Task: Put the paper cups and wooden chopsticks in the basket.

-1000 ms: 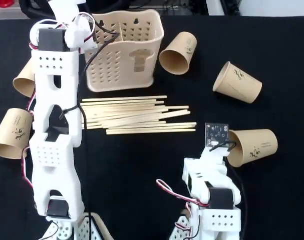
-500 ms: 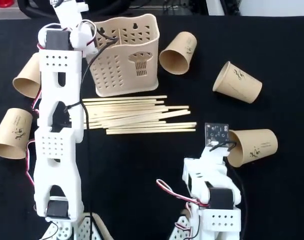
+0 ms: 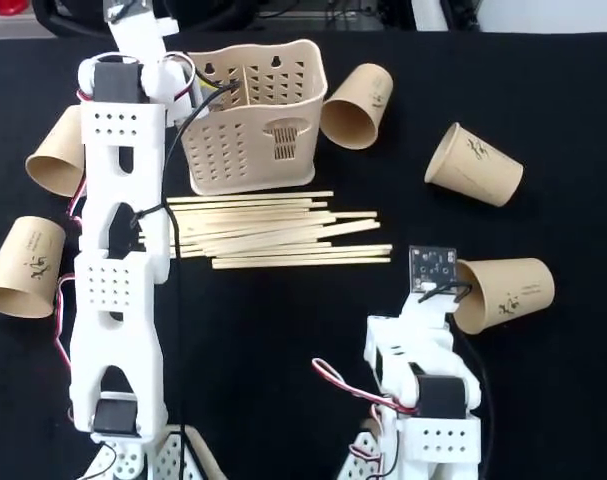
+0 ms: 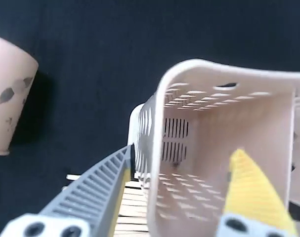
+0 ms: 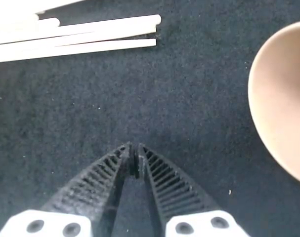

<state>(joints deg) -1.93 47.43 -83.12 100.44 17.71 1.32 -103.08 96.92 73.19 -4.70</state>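
Five paper cups lie on their sides on the black table. Two are to the left of the left arm, one is just right of the basket, one lies farther right, and one sits at the near right, close beside the right arm's wrist. There is one basket, pale and perforated, with a divider making two compartments. It stands at the far side of the table, left of centre. The wooden chopsticks lie in one loose pile just on the near side of the basket, side by side and running left to right. They overlap too much to count exactly. None of the cups or chopsticks is in the basket.

The left gripper is spread wide across the basket's left wall. Its grey finger is outside and touches the wall, while the yellow finger hangs inside the compartment, apart from the wall.

The right gripper is clenched, its fingers pressed together on nothing. It sits low over bare table between the chopstick ends and the near-right cup's mouth.
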